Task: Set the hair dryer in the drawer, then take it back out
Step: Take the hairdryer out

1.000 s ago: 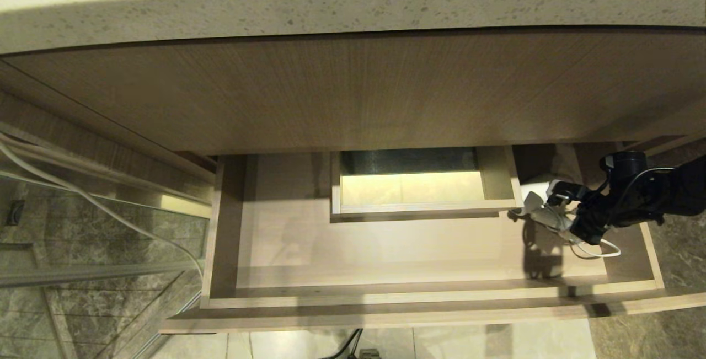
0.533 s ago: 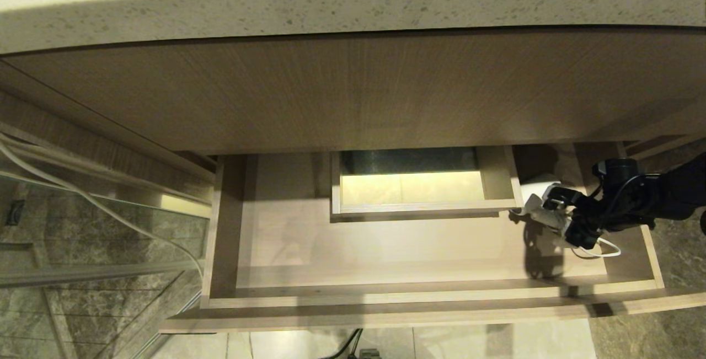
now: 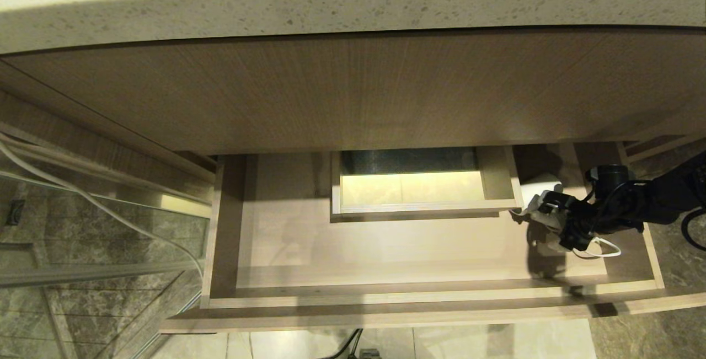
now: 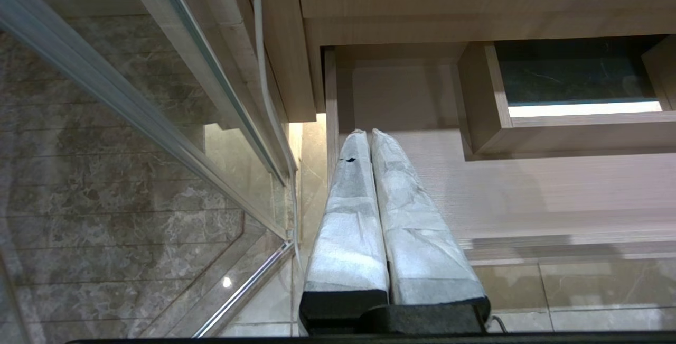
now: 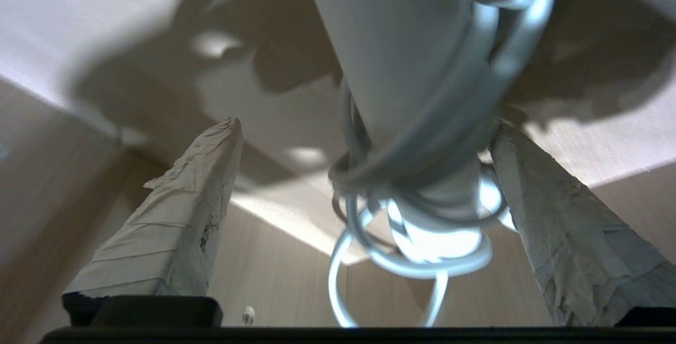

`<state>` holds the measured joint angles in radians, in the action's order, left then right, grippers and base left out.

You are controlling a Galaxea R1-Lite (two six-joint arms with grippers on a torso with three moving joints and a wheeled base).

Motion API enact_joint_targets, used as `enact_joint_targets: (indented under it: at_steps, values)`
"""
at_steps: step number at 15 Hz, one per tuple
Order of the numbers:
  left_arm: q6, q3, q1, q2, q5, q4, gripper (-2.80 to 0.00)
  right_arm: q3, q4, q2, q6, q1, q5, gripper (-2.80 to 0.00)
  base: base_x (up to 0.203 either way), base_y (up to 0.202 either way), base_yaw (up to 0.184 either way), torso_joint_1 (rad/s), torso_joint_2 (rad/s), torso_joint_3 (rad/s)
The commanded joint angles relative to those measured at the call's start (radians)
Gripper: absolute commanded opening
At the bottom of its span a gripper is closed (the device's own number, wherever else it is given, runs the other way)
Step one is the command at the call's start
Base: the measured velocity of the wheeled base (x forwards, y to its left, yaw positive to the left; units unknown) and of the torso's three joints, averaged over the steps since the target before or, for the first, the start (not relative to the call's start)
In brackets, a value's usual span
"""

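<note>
Hair dryer (image 3: 543, 213) lies at right of drawer (image 3: 386, 298), mid-right of frame; right gripper (image 3: 557, 220) straddles it spread wide, gripping nothing, so lower and close on it; left gripper (image 4: 369, 138) parked, pressed together.

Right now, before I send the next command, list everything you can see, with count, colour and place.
hair dryer: one, white, cord wound around it, in the drawer's right part, beside the boxed cutout
drawer: one, light-brown wood grain, pulled open under the panel
boxed cutout: one, same wood, middle of the drawer's back
wood-grain panel: one, light brown, above the drawer
countertop: one, speckled cream, along the top
glass partition: one, clear, left of the drawer
wall cable: one, white, along the left side
right gripper: one, black, taped fingers open on either side of the hair dryer
left gripper: one, fingers shut, off the drawer's left end
</note>
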<state>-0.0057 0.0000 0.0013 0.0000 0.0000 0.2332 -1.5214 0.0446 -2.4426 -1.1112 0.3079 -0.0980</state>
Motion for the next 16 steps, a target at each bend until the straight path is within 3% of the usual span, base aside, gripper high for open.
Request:
enact_joint_targets:
  at_steps: [1,13,14,15,16]
  values:
    - [0.001,0.040,0.000,0.000,0.000,0.002,-2.80,-0.022,0.016,-0.047,-0.004,0.000,0.001,0.00,0.000,0.000,0.000,0.000,0.00,0.000]
    - [0.000,0.040,0.000,0.000,0.000,0.002,-2.80,-0.023,0.037,-0.074,0.007,-0.001,0.003,0.00,0.000,0.000,0.000,0.000,0.00,0.000]
    - [0.000,0.040,0.000,0.000,0.000,0.002,-2.80,-0.026,0.040,-0.075,0.007,-0.003,0.003,-0.43,0.000,0.000,0.000,0.000,0.00,0.000]
    - [0.001,0.040,0.000,0.000,0.000,0.002,-2.80,-0.025,0.037,-0.075,0.001,-0.001,0.001,-2.80,0.000,0.000,0.000,0.000,0.00,0.000]
    - [0.000,0.040,0.000,0.000,-0.001,0.002,-2.80,-0.025,0.038,-0.075,0.005,-0.003,0.003,-2.80,0.000,0.000,0.000,0.000,0.00,0.000]
